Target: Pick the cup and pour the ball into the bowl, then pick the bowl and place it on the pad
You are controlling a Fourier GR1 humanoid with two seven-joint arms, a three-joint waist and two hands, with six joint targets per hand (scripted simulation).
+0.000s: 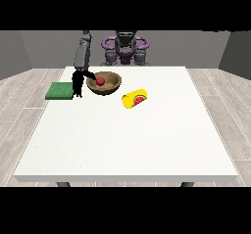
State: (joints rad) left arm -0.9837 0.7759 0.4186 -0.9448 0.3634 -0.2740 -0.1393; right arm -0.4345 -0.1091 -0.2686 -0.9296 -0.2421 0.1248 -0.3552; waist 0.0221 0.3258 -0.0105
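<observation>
A brown bowl (104, 83) stands on the white table (127, 140) toward the back left, with a red ball (100, 81) inside it. A yellow cup (134, 98) lies on its side just right of the bowl, the red print on its outside facing the camera. A green pad (60, 91) lies flat at the table's left edge. The hand at the view's left (78, 82) hangs between the pad and the bowl, with its thumb reaching over the bowl's left rim and its fingers pointing down outside it. No hand shows at the view's right.
The robot's torso (125, 49) stands behind the table's far edge. The arm at the view's left (82, 54) reaches down over the back left corner. The table's front half holds nothing else.
</observation>
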